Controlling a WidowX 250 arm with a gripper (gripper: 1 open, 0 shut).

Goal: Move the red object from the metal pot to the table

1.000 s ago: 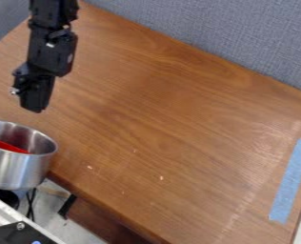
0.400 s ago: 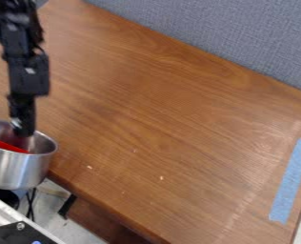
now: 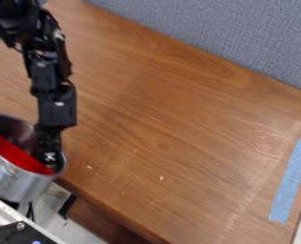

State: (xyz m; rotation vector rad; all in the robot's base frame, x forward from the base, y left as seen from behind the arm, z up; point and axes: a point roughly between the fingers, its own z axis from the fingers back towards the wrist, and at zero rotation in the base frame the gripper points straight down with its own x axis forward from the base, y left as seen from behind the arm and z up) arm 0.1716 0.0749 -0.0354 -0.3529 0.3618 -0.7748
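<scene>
Arm: black robot arm (image 3: pixel 45 76) slants down from the upper left, wrist pitched steeply downward.
Gripper: gripper (image 3: pixel 47 158) closed, tips inside the pot; hold on the block not discernible.
Block: bright red rounded block (image 3: pixel 10 151) lies inside the shiny steel round pot (image 3: pixel 3 181).
Pot: at the near-left corner of the brown wood-grain table (image 3: pixel 179 114).

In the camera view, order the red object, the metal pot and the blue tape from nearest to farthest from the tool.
1 and 2. Red object and metal pot, lower left, at the tool: too close to call.
3. Blue tape, far right.

Brown wood-grain table (image 3: pixel 179 105), metal pot (image 3: pixel 3 175) at one corner, blue tape strip (image 3: pixel 288 183)
</scene>
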